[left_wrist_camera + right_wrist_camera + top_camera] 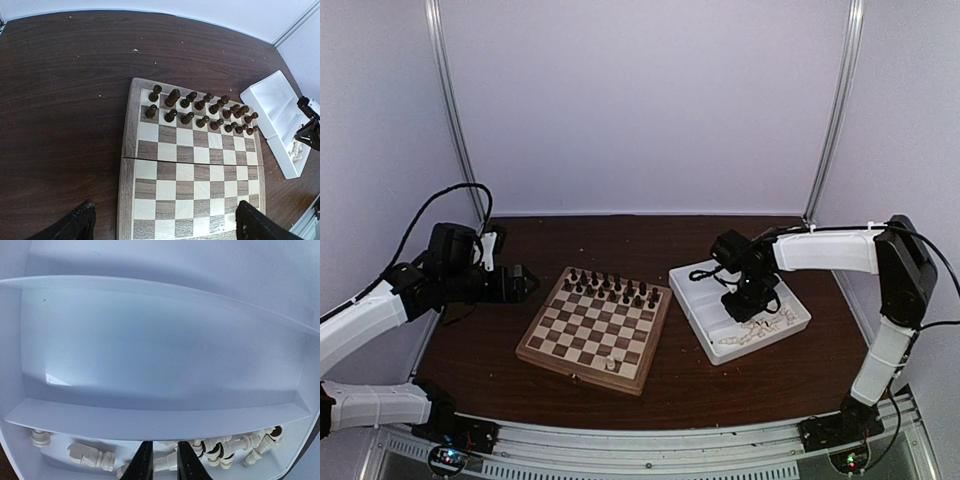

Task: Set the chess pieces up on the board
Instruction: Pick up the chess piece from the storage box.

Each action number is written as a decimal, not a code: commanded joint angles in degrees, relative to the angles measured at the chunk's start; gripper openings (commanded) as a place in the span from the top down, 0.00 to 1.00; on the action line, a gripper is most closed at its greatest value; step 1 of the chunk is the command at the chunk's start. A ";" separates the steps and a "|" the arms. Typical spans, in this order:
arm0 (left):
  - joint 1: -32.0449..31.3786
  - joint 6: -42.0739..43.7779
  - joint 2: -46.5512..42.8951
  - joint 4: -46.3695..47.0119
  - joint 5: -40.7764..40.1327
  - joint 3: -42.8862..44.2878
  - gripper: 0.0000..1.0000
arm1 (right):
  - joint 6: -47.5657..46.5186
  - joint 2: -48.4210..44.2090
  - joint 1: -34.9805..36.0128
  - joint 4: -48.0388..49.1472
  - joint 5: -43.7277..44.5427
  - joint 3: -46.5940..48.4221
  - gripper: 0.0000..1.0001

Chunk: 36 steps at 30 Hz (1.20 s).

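Observation:
The board [575, 372] lies at the table's middle, and it takes up the centre and right of the left wrist view. One cream chess piece [611, 364] stands on its near edge row. Several more cream chess pieces [760, 330] lie in the near compartment of the white tray [705, 290]. My right gripper [750, 312] reaches down into that compartment. In the right wrist view its jaws [164, 446] are nearly together, with one lying cream piece [167, 462] between them. My left gripper [525, 283] hovers left of the board, wide open and empty [164, 212].
Dark chess pieces [610, 288] fill the board's two far rows [200, 112]. The tray [272, 107] sits right of the board; its far compartments [150, 340] hold nothing. More cream pieces [237, 447] and a knight [90, 457] lie beside my right fingers.

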 commanded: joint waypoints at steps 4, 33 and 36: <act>-0.26 1.90 -1.03 2.65 0.67 -0.79 0.02 | -2.69 3.76 0.67 -1.97 3.82 2.55 0.77; -0.26 2.00 -1.19 3.00 1.88 -1.08 0.02 | -6.87 -25.71 3.51 32.77 -3.18 -25.04 0.76; -0.26 2.01 -1.71 2.97 1.78 -1.31 0.02 | -10.54 -27.09 2.61 30.72 -10.78 -24.41 0.58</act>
